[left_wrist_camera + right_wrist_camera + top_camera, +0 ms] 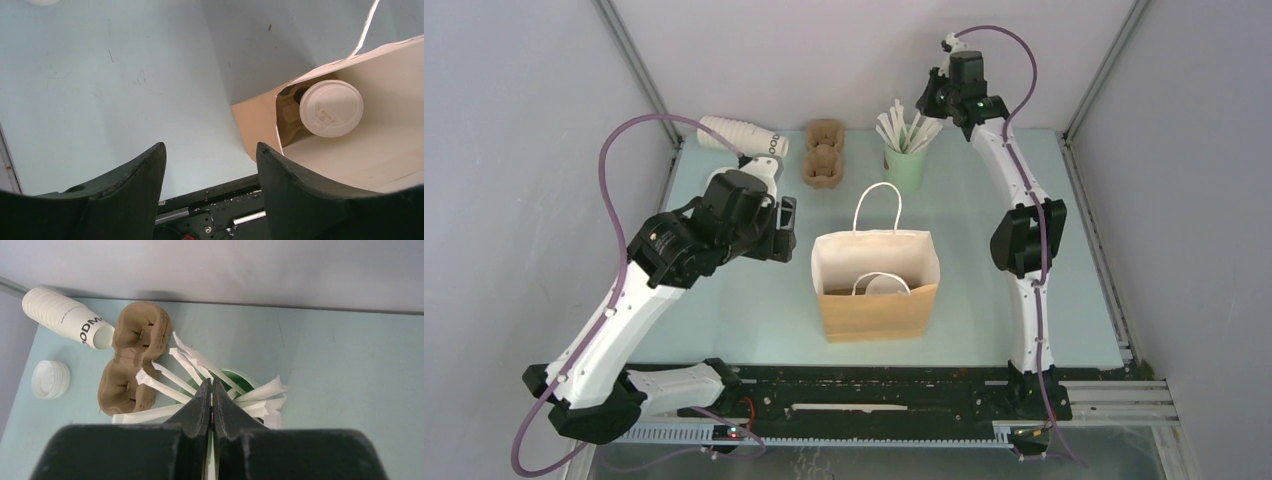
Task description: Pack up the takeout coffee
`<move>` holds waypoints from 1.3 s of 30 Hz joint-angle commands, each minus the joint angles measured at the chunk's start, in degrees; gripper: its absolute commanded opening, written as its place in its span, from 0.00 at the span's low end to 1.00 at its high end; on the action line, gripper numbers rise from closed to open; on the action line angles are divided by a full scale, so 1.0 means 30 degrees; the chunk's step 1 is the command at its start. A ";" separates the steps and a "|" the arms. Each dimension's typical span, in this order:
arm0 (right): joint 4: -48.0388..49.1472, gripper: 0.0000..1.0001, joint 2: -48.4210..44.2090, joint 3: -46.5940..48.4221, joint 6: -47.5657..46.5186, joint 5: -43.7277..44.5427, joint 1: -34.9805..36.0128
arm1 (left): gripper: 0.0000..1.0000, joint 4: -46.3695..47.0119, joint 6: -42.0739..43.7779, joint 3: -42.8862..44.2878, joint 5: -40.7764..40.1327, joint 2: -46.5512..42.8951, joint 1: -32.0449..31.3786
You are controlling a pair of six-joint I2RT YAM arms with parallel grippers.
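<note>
Paper bag (879, 318) stands upright on worktop (724, 320). The lidded takeout coffee (331, 107) sits inside it, so cup packing is judged complete. Left hand (210, 150) is beside the bag, fingers spread, empty. Right hand (211, 390) is at the rear, fingers pressed together over the green cup of sticks (240, 376); a stick possibly outstanding.

Nested cup stack (739, 133), brown carrier (823, 155), green cup of sticks (904, 168) at far edge
</note>
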 commanded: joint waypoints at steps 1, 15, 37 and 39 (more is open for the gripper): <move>0.0404 0.06 -0.4188 0.1086 -0.2049 0.2276 0.0535 | 0.72 0.0754 0.0402 0.1034 -0.0823 -0.0104 0.0142; -0.1480 0.01 -1.6139 -0.4947 -0.5108 0.1515 0.5756 | 0.74 0.4136 -0.1848 -0.1145 -0.3073 -0.2896 0.0174; -0.5677 0.00 -1.9529 -1.0403 -0.5724 0.2422 1.5512 | 0.74 0.5134 -0.3996 -0.3065 -0.2442 -0.5969 0.0262; -0.5392 0.00 -1.9175 -1.0804 -0.5894 0.2274 1.5497 | 0.74 0.5081 -0.4222 -0.3173 -0.2409 -0.6248 0.0256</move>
